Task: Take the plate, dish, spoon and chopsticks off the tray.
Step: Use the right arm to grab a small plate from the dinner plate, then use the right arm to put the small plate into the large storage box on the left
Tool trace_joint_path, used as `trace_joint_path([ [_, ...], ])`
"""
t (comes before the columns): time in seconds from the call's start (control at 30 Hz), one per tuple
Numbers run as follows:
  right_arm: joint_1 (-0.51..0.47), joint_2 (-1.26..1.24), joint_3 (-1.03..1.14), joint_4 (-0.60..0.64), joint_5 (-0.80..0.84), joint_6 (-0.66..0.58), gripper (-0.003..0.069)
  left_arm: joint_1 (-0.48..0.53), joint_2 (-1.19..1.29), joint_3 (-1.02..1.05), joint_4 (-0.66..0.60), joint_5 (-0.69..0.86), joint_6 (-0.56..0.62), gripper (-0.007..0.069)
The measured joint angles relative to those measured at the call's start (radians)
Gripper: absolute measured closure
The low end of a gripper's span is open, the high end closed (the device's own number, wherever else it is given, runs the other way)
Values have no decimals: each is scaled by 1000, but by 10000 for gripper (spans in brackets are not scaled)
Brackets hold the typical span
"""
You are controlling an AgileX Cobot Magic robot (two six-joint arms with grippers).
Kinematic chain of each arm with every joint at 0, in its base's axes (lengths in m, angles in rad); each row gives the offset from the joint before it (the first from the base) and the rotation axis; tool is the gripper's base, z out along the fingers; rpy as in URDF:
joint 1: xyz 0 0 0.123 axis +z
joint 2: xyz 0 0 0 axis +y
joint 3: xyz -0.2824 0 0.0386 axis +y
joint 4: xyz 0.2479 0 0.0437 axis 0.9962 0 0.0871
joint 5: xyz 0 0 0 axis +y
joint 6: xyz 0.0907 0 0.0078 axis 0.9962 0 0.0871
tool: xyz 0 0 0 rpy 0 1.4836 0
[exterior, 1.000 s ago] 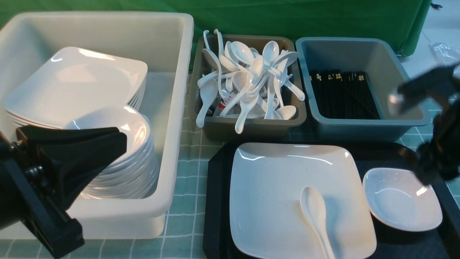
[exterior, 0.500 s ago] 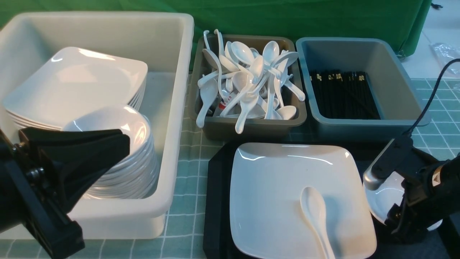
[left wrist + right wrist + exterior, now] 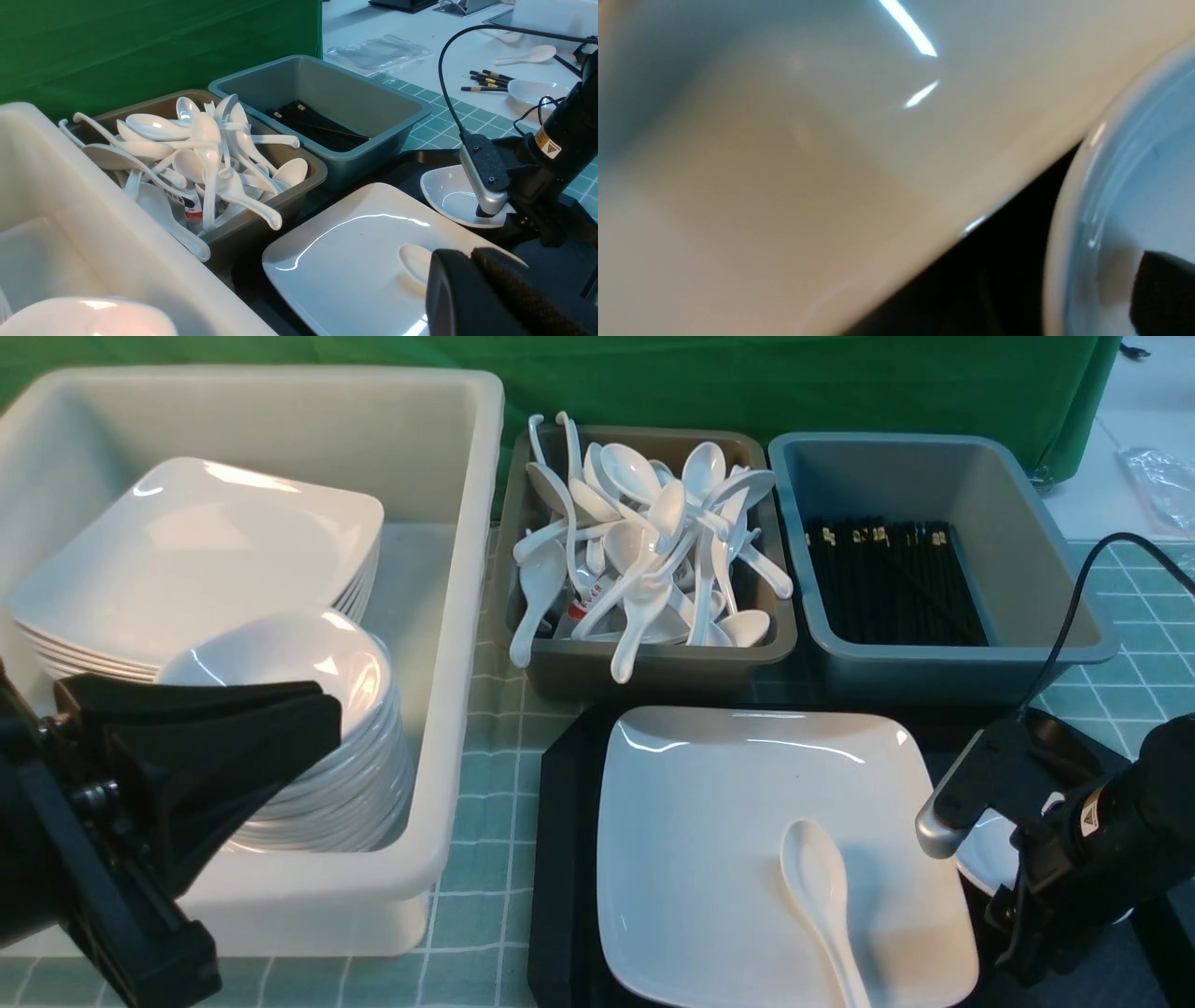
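Spoon (image 3: 822, 905) on plate (image 3: 728, 793), dish (image 3: 980, 861) beside, black tray (image 3: 560, 859) beneath

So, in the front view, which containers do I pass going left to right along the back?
The white tub holding stacked plates and dishes → brown-grey bin heaped with white spoons → blue-grey bin with black chopsticks.

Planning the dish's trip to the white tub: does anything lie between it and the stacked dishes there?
Yes. The plate, with the spoon on it, lies between the dish and the tub, and the left tool hangs on the near side of the dish stack.
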Motion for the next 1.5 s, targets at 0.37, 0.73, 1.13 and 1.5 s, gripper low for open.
trace_joint_path([
  [0.37, 2, 5, 0, 1, -11, -70, 351, 0, 0, 0, 7, 2, 2, 607],
  [0.73, 73, -160, -9, -24, 112, 32, 575, 0, 0, 0, 10, 29, 2, 607],
  [1.13, 451, -418, -386, -11, 391, 324, 604, 0, -13, -116, 299, 108, -336, 607],
  [1.5, 800, 123, -1001, -7, 381, 196, 604, 0, -310, -231, 926, 356, -924, 607],
])
